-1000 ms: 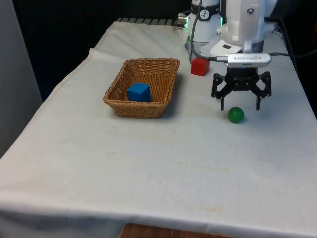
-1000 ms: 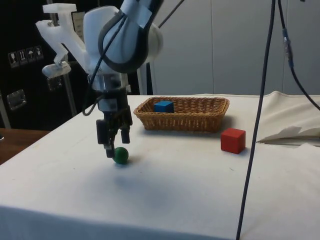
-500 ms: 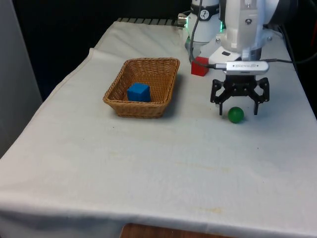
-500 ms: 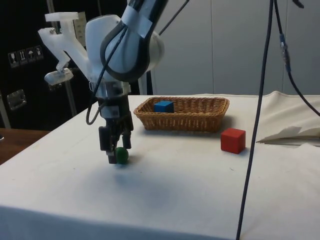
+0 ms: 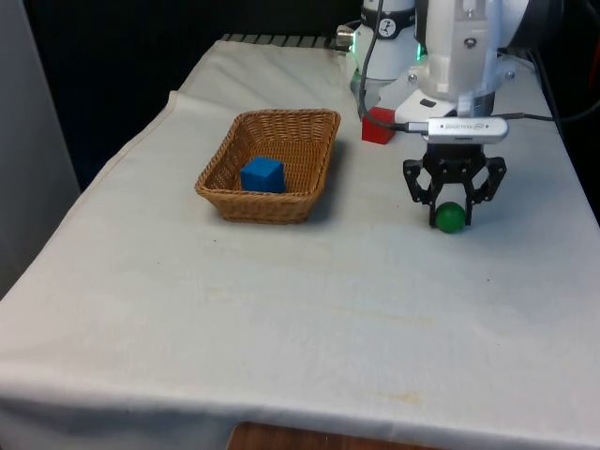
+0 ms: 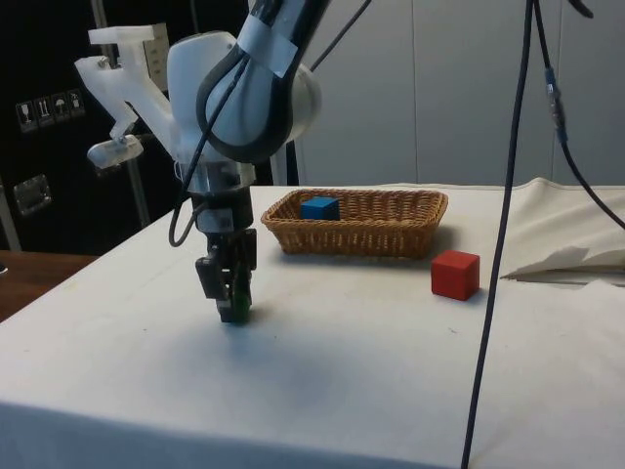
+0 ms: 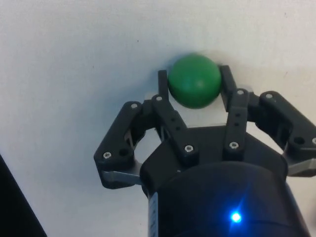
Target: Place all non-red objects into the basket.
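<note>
The surface [image 5: 281, 309] is the largest thing here, a long table under a white cloth, slightly wrinkled along its edges. Above it, on the front view's right, the white arm [image 5: 459, 47] comes down almost vertically and ends in the black claw [image 5: 451, 217].

The wicker basket [image 5: 309, 178] stands on the cloth at the front view's left of the claw, well apart from it. Inside it lies a blue cube [image 5: 262, 174], on the bottom, closer to the near wall. In the side view the basket [image 6: 391, 234] is behind the arm, and the blue cube [image 6: 319, 207] shows above its rim.

A red cube [image 5: 378, 126] rests on the cloth at the far side, between the basket and the robot base, beside the basket and not in it. In the side view the red cube [image 6: 455, 275] stands alone in front of the basket.

The smallest thing is the green ball [image 5: 450, 217]. It sits on the cloth, outside the basket, directly below the arm. The claw [image 7: 195, 81] has its two fingers [image 7: 163, 89] pressed on opposite sides of the green ball [image 7: 194, 80] (so it is closed on the ball, with no gap visible). In the side view the claw [image 6: 234, 311] reaches down to the cloth and hides most of the ball.
</note>
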`<control>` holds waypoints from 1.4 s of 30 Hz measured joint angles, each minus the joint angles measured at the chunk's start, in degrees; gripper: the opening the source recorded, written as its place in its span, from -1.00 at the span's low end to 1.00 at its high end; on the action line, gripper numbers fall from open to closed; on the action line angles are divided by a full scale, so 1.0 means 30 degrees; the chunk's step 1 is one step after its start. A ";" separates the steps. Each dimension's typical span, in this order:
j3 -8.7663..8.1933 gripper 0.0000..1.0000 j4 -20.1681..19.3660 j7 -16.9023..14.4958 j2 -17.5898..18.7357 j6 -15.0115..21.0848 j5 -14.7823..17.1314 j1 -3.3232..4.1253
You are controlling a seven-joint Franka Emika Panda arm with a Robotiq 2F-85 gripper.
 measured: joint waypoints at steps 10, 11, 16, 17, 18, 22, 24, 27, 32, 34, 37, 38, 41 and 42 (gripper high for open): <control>-0.0038 -1.00 0.0019 0.0000 -0.0038 0.0000 0.0000 0.0000; -0.0076 -1.00 0.0019 0.0000 -0.0115 -0.0019 0.0000 0.0000; -0.0344 -1.00 -0.0821 -0.0191 -0.1471 -0.0668 0.0000 0.0000; -0.0363 -1.00 -0.1089 -0.0210 -0.1776 -0.0707 0.0000 0.0000; -0.0401 -1.00 -0.1337 -0.0248 -0.2082 -0.0707 0.0000 0.0000; -0.0535 -1.00 -0.1948 -0.0344 -0.2788 -0.0745 0.0000 -0.0019; -0.0592 -1.00 -0.2254 -0.0401 -0.3132 -0.0764 0.0000 -0.0019; -0.0707 -1.00 -0.2655 -0.0497 -0.3533 -0.0764 0.0000 -0.0019; -0.0974 -1.00 -0.3247 -0.0783 -0.4106 -0.0764 0.0000 -0.0038; -0.1089 -1.00 -0.3476 -0.0936 -0.4335 -0.0764 0.0000 -0.0076; -0.1280 -1.00 -0.3801 -0.1184 -0.4622 -0.0764 0.0019 -0.0134; -0.1280 -1.00 -0.3801 -0.1184 -0.4622 -0.0764 0.0019 -0.0134; -0.1547 -1.00 -0.4106 -0.1528 -0.4870 -0.0764 0.0019 -0.0210; -0.1604 -1.00 -0.4163 -0.1604 -0.4927 -0.0764 0.0019 -0.0229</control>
